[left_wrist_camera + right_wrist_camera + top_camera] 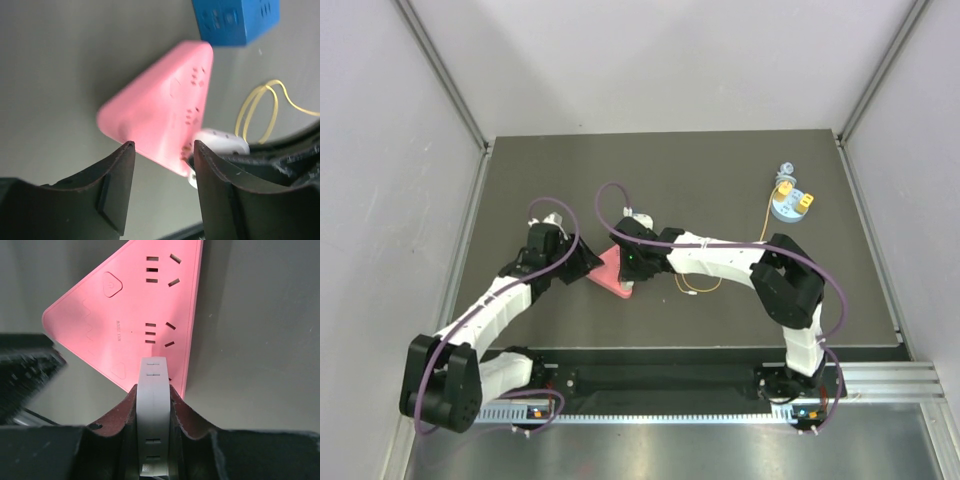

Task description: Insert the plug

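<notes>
Plug [153, 390] is partly hidden from above under the right gripper [629, 278], over the pink power strip [608, 270]. Left wrist view: the left gripper [163, 150] is released, the strip's edge between its jaws and the white plug just beside one jaw. Right wrist view: jaws clenched on the plug's flat sides, strip just ahead. It looks light, rigid and smooth. Hold the body, not the thin yellow cable [260, 107].
</notes>
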Tool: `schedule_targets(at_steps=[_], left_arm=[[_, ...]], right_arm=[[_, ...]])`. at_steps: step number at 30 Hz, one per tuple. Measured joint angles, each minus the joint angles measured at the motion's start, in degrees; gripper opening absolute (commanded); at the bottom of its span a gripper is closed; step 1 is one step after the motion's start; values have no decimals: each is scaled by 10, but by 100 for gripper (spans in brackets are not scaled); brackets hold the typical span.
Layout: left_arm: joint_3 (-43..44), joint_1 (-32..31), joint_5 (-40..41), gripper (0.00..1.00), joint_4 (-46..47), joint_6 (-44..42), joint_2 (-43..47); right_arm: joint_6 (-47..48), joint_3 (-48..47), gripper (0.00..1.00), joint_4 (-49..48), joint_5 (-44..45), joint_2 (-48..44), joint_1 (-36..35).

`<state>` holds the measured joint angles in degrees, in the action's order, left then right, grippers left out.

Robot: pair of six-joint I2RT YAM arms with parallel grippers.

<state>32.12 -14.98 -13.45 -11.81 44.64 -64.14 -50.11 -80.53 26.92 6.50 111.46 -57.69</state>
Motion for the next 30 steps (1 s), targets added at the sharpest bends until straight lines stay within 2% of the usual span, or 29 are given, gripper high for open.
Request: schedule_targets(at_steps=[5, 9, 12, 14, 17, 23, 30], left_arm=[[16, 1, 67, 57, -28, -29, -6], [15, 2, 81, 56, -36, -44, -33], [2, 3, 66, 52, -23, -46, -38], [-12, 3, 50, 48, -10, -45, -38], [-20, 4, 36, 42, 12, -43, -37], [-31, 3, 8, 31, 49, -41, -39], [-35, 3, -22, 12, 86, -37, -51]], right_arm=[[17, 3, 0, -5, -8, -2, 4], [35, 3, 0, -5, -17, -2, 7], [45, 3, 12, -5, -26, -3, 10], [51, 3, 22, -5, -31, -3, 12], [61, 6, 28, -2, -33, -5, 14], [71, 18, 31, 8, -34, -13, 17], [72, 26, 34, 17, -32, -22, 21]])
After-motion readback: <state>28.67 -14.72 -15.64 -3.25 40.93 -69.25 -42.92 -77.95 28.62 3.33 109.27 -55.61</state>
